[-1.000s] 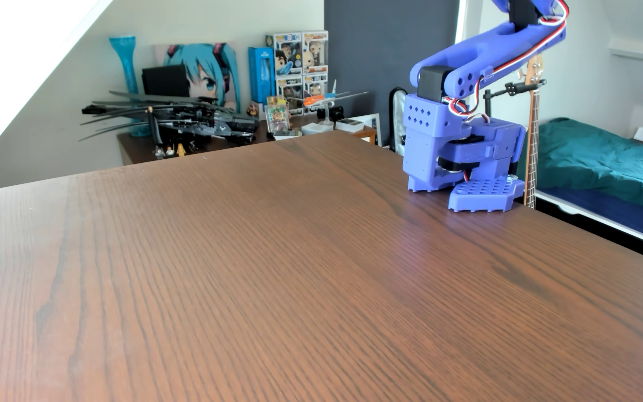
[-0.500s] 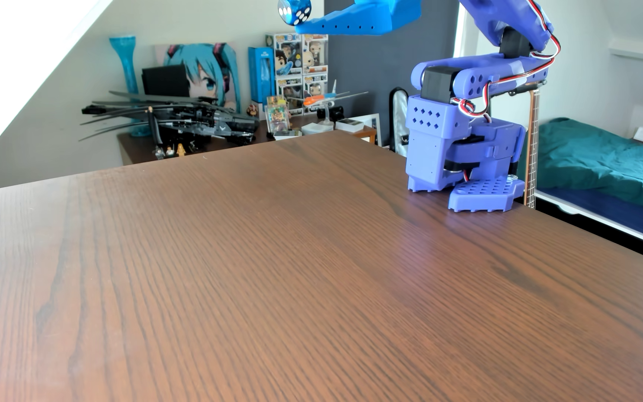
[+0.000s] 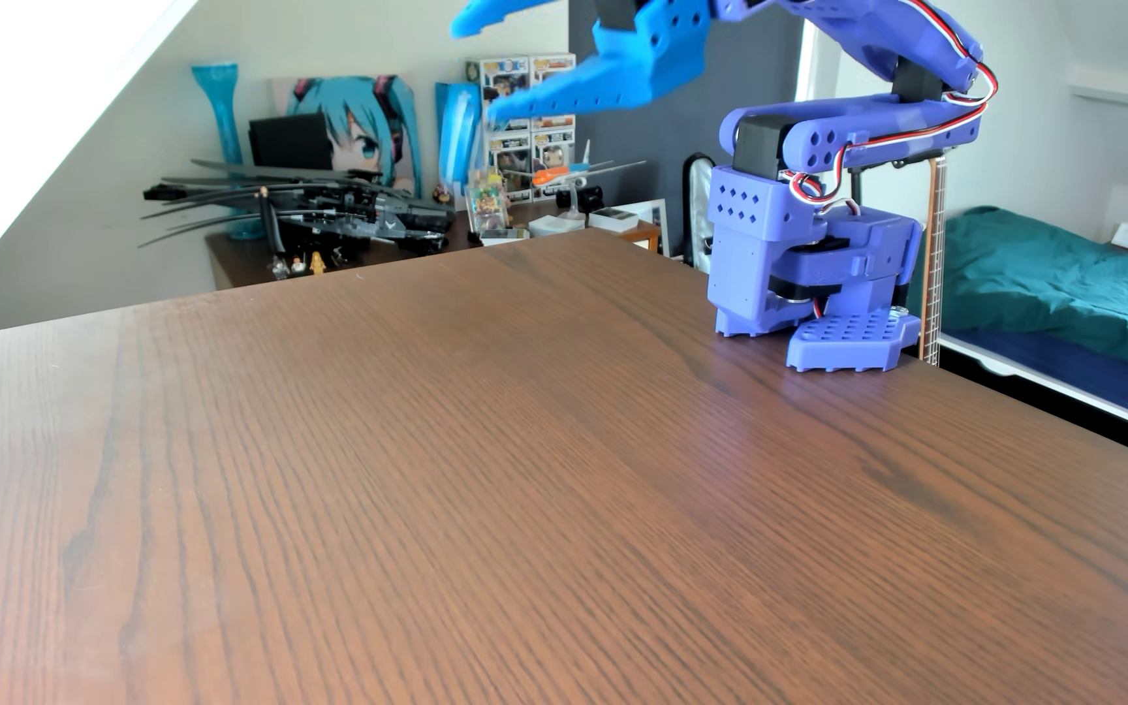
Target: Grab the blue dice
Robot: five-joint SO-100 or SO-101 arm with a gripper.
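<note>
My blue gripper hangs high above the far edge of the brown wooden table, at the top of the other view. It is open, with the upper finger and the lower finger spread wide and nothing between them. The blue dice does not show as a sharp cube. A pale blue vertical smear runs down below the lower fingertip, in front of the shelf clutter; I cannot tell for certain that it is the dice.
The arm's blue base is clamped at the table's right far edge. Behind the table stands a desk with a dark model aircraft, boxed figures and a teal vase. A bed lies to the right.
Half a second ago the gripper held the blue dice at the top edge. Now it has tilted down into view and opened, and the dice is out of its fingers.
</note>
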